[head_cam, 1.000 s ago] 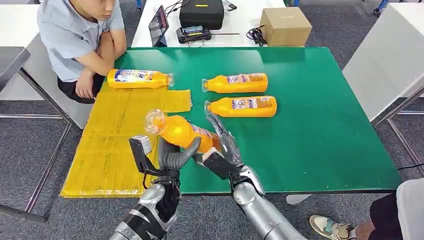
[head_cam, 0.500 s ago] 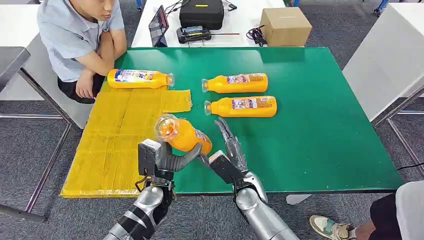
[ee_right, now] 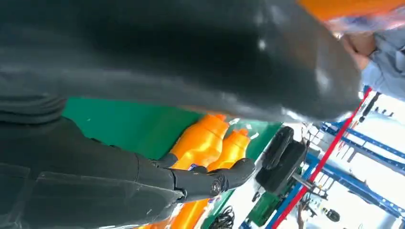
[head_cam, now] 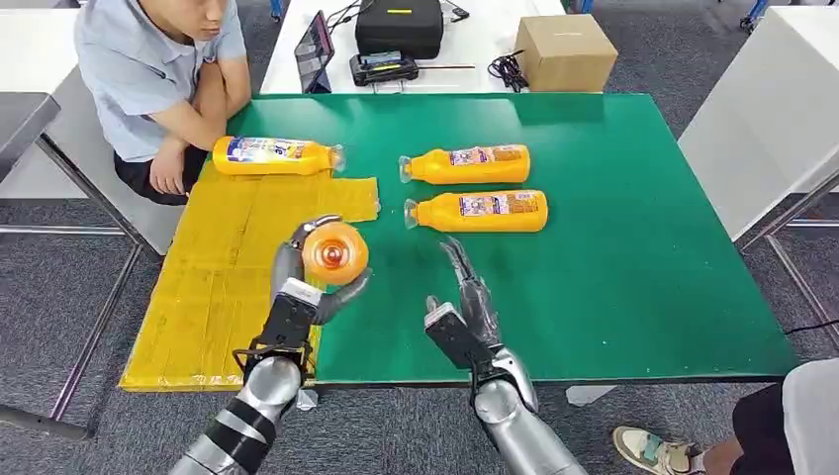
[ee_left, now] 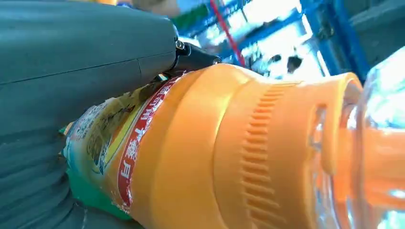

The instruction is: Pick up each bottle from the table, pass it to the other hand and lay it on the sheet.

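My left hand grips an orange bottle above the edge of the yellow sheet, its clear cap end pointing up at the head camera. The left wrist view has this bottle close up against the grey hand. My right hand is open over the green table, fingers stretched toward two orange bottles lying side by side. The right wrist view looks past its dark fingers to those bottles. Another bottle lies at the sheet's far edge.
A person sits at the table's far left corner, arm close to the sheet's bottle. A white table behind carries a black case, a tablet and a cardboard box. Another person's shoe is at lower right.
The right hand let go of the bottle and drew back to the right, open. The left hand carried the bottle left toward the sheet and tipped it upright, cap toward the camera.
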Motion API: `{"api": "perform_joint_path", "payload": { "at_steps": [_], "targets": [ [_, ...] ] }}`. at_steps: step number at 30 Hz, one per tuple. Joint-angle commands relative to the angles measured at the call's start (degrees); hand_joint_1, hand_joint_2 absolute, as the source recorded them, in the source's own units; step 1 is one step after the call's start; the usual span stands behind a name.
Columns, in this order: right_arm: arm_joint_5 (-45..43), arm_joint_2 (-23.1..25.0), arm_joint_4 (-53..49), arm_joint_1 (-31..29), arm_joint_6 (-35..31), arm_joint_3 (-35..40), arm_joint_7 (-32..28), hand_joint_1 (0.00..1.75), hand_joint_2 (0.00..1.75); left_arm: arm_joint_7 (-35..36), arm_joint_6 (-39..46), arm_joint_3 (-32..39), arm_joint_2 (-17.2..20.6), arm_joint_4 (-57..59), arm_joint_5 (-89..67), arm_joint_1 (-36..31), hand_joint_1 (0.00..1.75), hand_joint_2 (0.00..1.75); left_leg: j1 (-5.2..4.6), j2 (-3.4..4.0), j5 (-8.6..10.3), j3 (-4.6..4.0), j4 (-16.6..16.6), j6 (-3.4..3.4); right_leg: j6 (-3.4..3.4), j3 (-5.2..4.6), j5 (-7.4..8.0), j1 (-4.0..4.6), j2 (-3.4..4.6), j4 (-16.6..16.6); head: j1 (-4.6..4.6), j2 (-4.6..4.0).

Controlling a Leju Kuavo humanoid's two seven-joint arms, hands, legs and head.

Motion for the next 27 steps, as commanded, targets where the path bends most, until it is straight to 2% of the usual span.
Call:
{"api": "perform_joint_path", "payload": {
  "at_steps": [1,3,4,5,8,10,15,17,18,21,25,27],
  "targets": [
    [0.59,0.43,-2.12,1.10,1.01,-2.64,0.69,0.00,0.00,1.54,-1.28,10.28,4.95,-3.91,-1.25,-2.25,1.75,1.75,0.10,0.17,-0.08,0.14,0.03,-0.12,-0.14,0.11,-0.02,0.10,0.13,0.00,0.00,0.00],
    [0.59,0.43,-2.12,1.10,1.01,-2.64,0.69,0.00,0.00,1.54,-1.28,10.28,4.95,-3.91,-1.25,-2.25,1.75,1.75,0.13,0.15,-0.12,0.17,0.08,-0.15,-0.18,0.15,-0.07,0.14,0.10,0.04,0.00,0.00],
    [0.80,0.46,-2.25,1.15,1.20,-2.71,0.72,0.00,1.75,1.57,0.35,10.30,5.11,-3.30,-3.92,-2.37,1.75,1.75,0.09,0.08,-0.07,0.12,0.05,-0.12,-0.13,0.11,-0.05,0.10,0.05,0.01,0.00,0.00],
    [0.80,0.53,-2.35,1.18,1.51,-2.80,0.72,0.00,1.75,3.02,2.41,10.91,5.62,-1.98,-9.16,-2.95,1.75,1.75,0.06,0.08,-0.04,0.09,0.01,-0.10,-0.10,0.06,-0.02,0.06,0.06,0.01,0.00,0.00],
    [1.13,1.14,-2.07,0.82,2.67,-3.41,0.71,0.00,1.75,5.90,2.41,20.76,4.65,3.14,-31.31,-4.59,1.75,1.75,0.05,0.07,-0.02,0.09,0.01,-0.09,-0.09,0.08,-0.02,0.05,0.05,0.00,0.00,0.00],
    [1.26,1.23,-1.98,0.76,2.70,-3.46,0.73,0.00,1.75,4.03,2.41,21.92,4.53,4.56,-30.70,-5.01,1.75,1.75,0.09,0.17,-0.07,0.18,0.03,-0.14,-0.15,0.15,-0.03,0.10,0.14,0.01,0.00,0.00],
    [1.26,1.23,-1.98,0.76,2.70,-3.46,0.73,0.00,1.75,4.03,2.41,21.92,4.53,4.56,-30.70,-5.01,1.75,1.75,0.06,0.07,-0.01,0.10,0.01,-0.10,-0.10,0.06,-0.01,0.07,0.03,-0.01,-0.02,0.00],
    [1.24,1.26,-1.79,0.56,3.37,-3.35,0.65,0.00,1.75,10.10,2.41,23.12,4.86,6.63,-49.03,-5.06,1.75,1.75,0.06,0.00,0.00,0.10,0.00,-0.10,-0.10,0.08,-0.03,0.06,-0.04,0.00,-0.02,0.00],
    [1.17,1.28,-1.79,0.39,3.89,-3.26,0.48,0.00,1.75,12.14,2.41,20.80,7.05,12.66,-51.65,-6.94,1.75,1.75,0.04,0.00,0.00,0.12,-0.01,-0.09,-0.08,0.08,-0.03,0.03,-0.02,0.00,0.00,0.00],
    [1.03,1.19,-1.99,0.06,4.99,-2.80,0.21,0.00,1.75,16.03,2.41,21.06,9.12,19.43,-62.14,-9.52,1.75,1.75,0.10,0.09,-0.05,0.32,-0.04,-0.17,-0.16,0.28,-0.05,0.09,0.05,-0.05,-0.02,0.00],
    [0.60,1.00,-2.07,0.23,5.46,-2.83,-0.05,0.00,1.75,20.82,2.41,19.26,9.75,22.35,-73.19,-10.93,1.75,1.75,0.14,0.14,-0.06,0.23,0.03,-0.19,-0.18,0.18,-0.05,0.13,0.08,0.01,0.02,0.00],
    [0.53,0.98,-1.94,0.24,5.41,-2.88,-0.14,0.00,1.75,21.34,2.41,18.74,9.79,24.04,-73.71,-11.40,1.75,1.75,0.13,0.06,-0.04,0.18,0.06,-0.19,-0.18,0.15,-0.08,0.13,-0.03,0.05,0.00,0.00]
  ]
}}
